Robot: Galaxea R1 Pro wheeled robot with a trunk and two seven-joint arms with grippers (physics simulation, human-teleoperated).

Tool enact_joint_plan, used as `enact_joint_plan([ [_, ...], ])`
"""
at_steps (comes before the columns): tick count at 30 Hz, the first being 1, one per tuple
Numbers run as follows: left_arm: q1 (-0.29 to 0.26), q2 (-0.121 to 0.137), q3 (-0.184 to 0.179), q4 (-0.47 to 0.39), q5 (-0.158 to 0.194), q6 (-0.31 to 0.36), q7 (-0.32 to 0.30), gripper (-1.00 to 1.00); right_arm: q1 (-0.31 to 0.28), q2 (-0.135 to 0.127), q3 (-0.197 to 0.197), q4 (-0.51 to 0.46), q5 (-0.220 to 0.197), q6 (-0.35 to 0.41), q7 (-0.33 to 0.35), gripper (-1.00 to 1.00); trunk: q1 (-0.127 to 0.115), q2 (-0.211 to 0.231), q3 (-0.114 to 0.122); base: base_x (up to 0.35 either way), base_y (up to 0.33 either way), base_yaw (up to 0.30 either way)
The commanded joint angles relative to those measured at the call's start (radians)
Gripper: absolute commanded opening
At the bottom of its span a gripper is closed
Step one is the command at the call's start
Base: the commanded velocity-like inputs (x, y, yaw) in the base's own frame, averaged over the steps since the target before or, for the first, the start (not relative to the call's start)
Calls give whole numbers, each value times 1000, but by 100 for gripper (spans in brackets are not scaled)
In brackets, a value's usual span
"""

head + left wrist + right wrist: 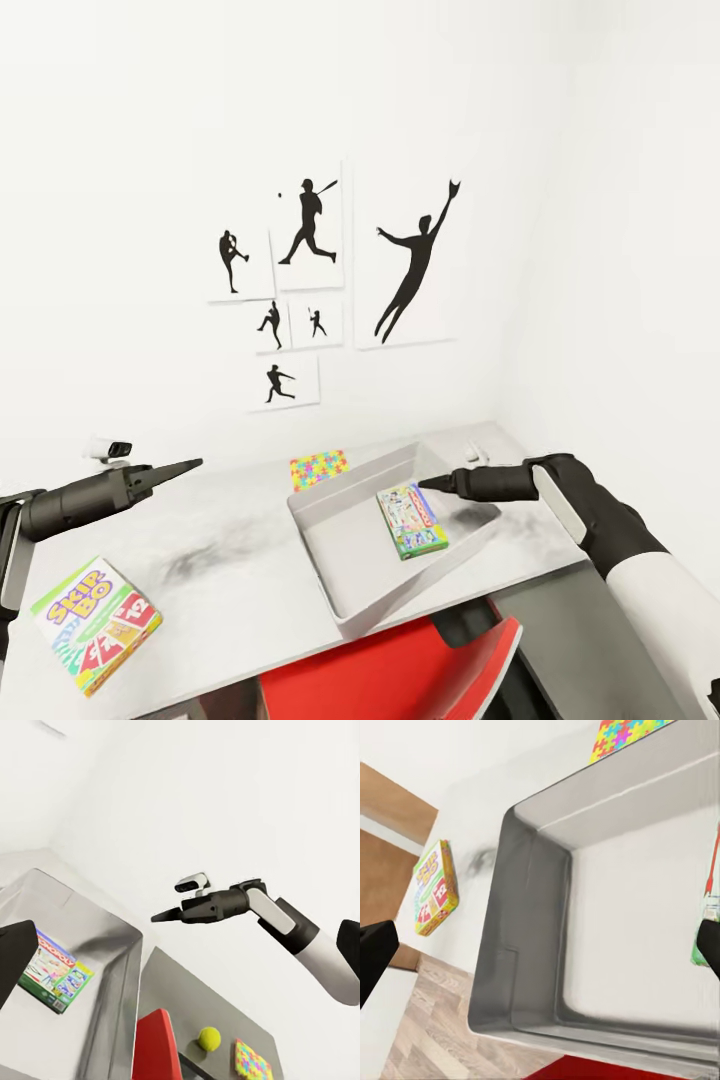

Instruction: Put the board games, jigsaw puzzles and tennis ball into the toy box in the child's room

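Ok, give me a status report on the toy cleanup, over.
Both claws empty: left claw open over the table, right claw over the toy box. One board game in the box. Skip-Bo, jigsaw puzzle, tennis ball outside. Nothing blocking.

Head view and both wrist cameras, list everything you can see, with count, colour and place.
Toy box: one, greyish, on the table.
Green-edged game: one, inside the toy box.
Skip-Bo game: one, yellow-red-green, on the table's near left part.
Jigsaw puzzle: one, multicoloured, behind the toy box.
Second jigsaw puzzle: one, multicoloured, on the dark section.
Tennis ball: one, yellow-green, beside it.
Chair: one, red, under the table.
Pictures: six, black silhouettes, on the wall.
Table: one, grey.
Left gripper: open, above the table.
Right gripper: open, over the toy box.
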Motion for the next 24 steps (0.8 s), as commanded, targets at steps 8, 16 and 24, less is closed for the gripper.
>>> enact_joint_plan([
  [8, -1, 1, 1, 0, -1, 9, -4, 100, 82, -7, -21, -18, -98, -46, 5, 100, 1, -2, 10, -8, 0, -105],
  [16, 0, 2, 3, 0, 0, 9, -4, 100, 320, -17, -108, -215, -242, -138, 58, 100, 1, -2, 23, -1, 0, -109],
  [24, 1, 2, 15, -2, 1, 9, -4, 100, 509, -8, -200, -496, -265, -153, 69, 100, 1, -2, 36, 0, 0, -86],
])
